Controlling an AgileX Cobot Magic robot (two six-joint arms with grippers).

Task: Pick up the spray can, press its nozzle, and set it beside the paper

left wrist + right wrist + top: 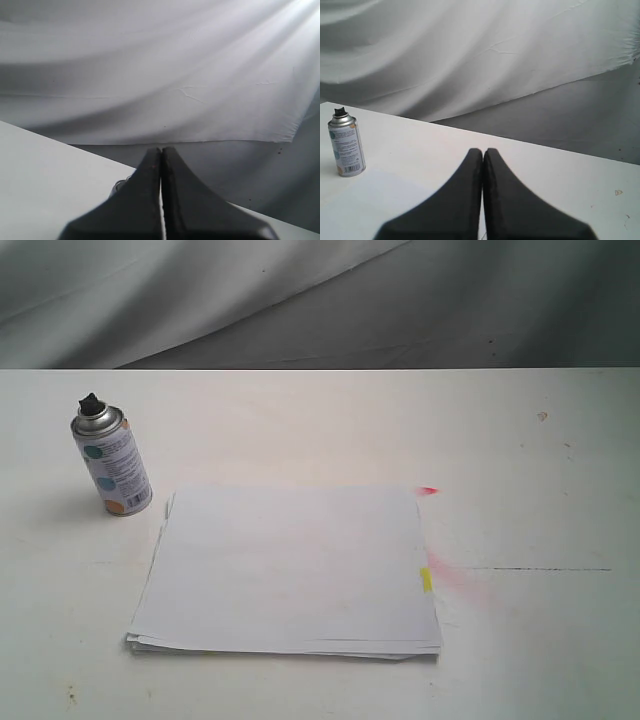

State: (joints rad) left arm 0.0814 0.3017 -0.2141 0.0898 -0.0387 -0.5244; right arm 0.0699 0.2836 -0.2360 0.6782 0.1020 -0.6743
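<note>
White table point(540, 480), grey draped cloth point(200, 300) behind; left gripper point(161, 151), right gripper point(483, 151): jaws closed, empty.

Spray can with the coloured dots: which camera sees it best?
The exterior view: the small silver-topped spray can with a dotted white label stands whole and upright, black nozzle showing, beside the white paper stack. The right wrist view shows it whole too. The left wrist view shows nothing clearly of it.
</note>
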